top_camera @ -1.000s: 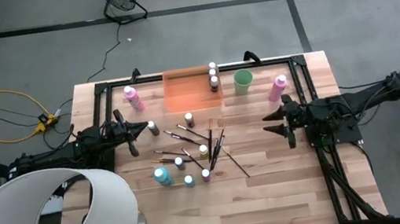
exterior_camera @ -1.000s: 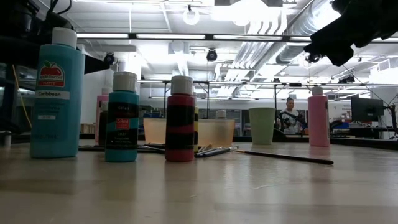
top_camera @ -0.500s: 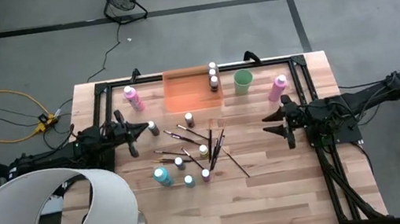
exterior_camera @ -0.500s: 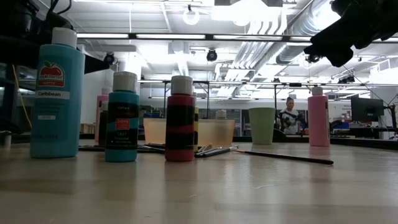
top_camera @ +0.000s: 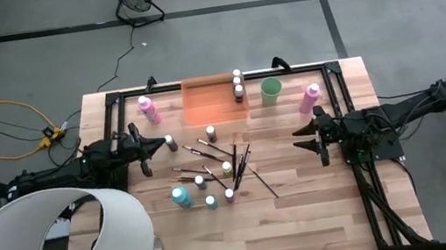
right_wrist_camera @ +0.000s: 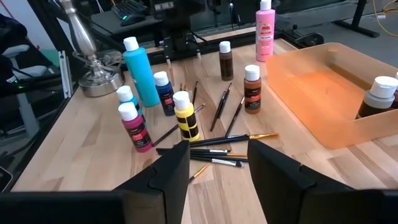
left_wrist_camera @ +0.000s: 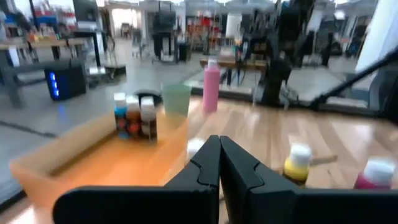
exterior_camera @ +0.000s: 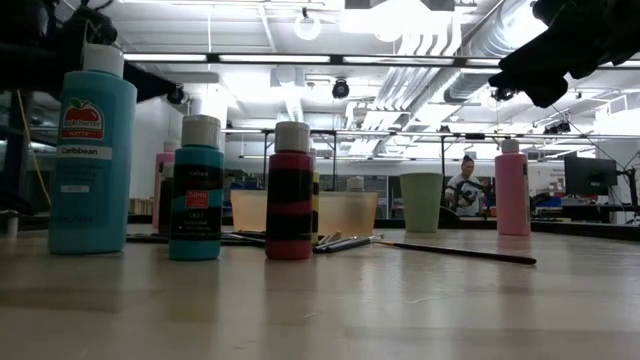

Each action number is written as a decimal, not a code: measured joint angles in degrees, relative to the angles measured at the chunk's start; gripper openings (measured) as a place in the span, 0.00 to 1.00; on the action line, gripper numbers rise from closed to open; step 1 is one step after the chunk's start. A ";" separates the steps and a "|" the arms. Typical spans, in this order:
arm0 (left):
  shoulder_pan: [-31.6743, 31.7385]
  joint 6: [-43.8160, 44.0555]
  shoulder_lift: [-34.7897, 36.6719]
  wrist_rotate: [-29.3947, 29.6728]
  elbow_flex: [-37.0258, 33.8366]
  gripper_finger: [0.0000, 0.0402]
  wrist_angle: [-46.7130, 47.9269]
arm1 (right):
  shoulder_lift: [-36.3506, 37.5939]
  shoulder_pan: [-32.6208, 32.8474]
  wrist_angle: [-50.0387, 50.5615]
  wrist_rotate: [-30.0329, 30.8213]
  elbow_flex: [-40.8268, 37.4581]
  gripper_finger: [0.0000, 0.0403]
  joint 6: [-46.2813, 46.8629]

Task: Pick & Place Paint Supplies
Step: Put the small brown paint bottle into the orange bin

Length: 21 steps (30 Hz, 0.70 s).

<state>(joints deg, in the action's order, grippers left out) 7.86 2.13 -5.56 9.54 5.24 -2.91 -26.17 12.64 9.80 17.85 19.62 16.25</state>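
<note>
Several white-capped paint bottles stand upright mid-table: a tall teal one (top_camera: 181, 197), small teal (top_camera: 210, 201), magenta (right_wrist_camera: 135, 127), yellow (right_wrist_camera: 185, 116) and brown (right_wrist_camera: 251, 89). Thin dark-handled paintbrushes (top_camera: 230, 161) lie flat among them. Two tall pink bottles (top_camera: 148, 109) (top_camera: 312, 97) stand at the far side. Three small bottles (left_wrist_camera: 134, 116) stand in the orange tray (top_camera: 206, 101). My left gripper (top_camera: 152, 146) is shut, level, left of the cluster and touching nothing. My right gripper (right_wrist_camera: 217, 167) is open, to the right of the cluster and above the table, with nothing between its fingers.
A light green cup (top_camera: 271, 91) stands right of the tray at the far edge. A black frame rail (top_camera: 337, 90) borders the table. A white lampshade (top_camera: 47, 249) and its metal base (right_wrist_camera: 99, 81) are at the near left corner. Bare wood (top_camera: 308, 219) lies near the front.
My left gripper has risen a little above the table while staying shut; in the low view its dark shape stands higher than before. My right gripper and all the bottles and brushes have kept still.
</note>
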 joint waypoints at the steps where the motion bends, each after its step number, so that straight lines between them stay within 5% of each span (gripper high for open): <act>1: 0.00 0.30 -1.05 0.10 0.62 0.00 -0.06 | 0.00 0.00 0.00 0.02 0.00 0.39 0.00; 12: 0.00 7.59 -20.32 -1.73 9.28 0.02 12.61 | 0.00 0.00 0.02 0.02 0.00 0.39 0.00; 21: 0.00 13.11 -29.60 6.30 16.21 0.31 18.78 | 0.00 0.00 0.02 0.00 0.02 0.39 0.00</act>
<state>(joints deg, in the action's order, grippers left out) 7.86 15.24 -35.16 15.84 21.45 15.87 -26.17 12.64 9.82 17.85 19.64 16.25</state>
